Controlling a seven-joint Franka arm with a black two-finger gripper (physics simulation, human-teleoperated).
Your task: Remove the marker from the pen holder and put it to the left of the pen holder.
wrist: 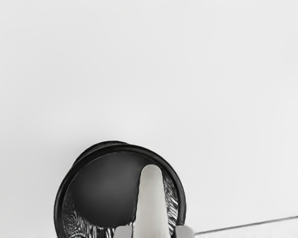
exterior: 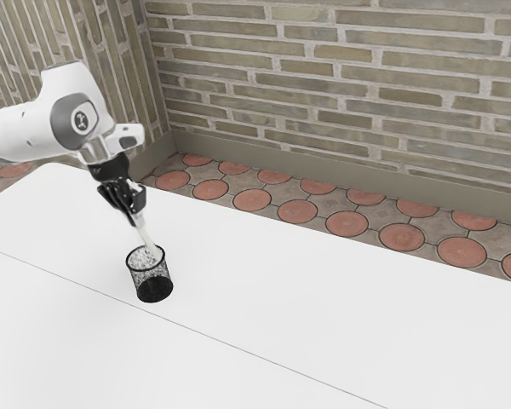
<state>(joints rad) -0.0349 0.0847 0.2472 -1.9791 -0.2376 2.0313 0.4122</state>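
Claw is pinching white marker (low end's sitting in mesh pen holder); pulling sideways w/o enough lift is prob. risking rim snag & tip-over.

From where I'm standing, the robot's arm is showing smooth, glossy white casing, its long rounded section running into a bulky, curved housing. A broad grey cap is covering the joint's side, and a small, dark round emblem with a pale figure inside is marking its face. Lower down, a stubby white piece with a small dark patch is jutting out sideways. Beneath that, the gripper is wearing matte-looking black, its bulky body presenting angular, knuckled edges against the white shell.
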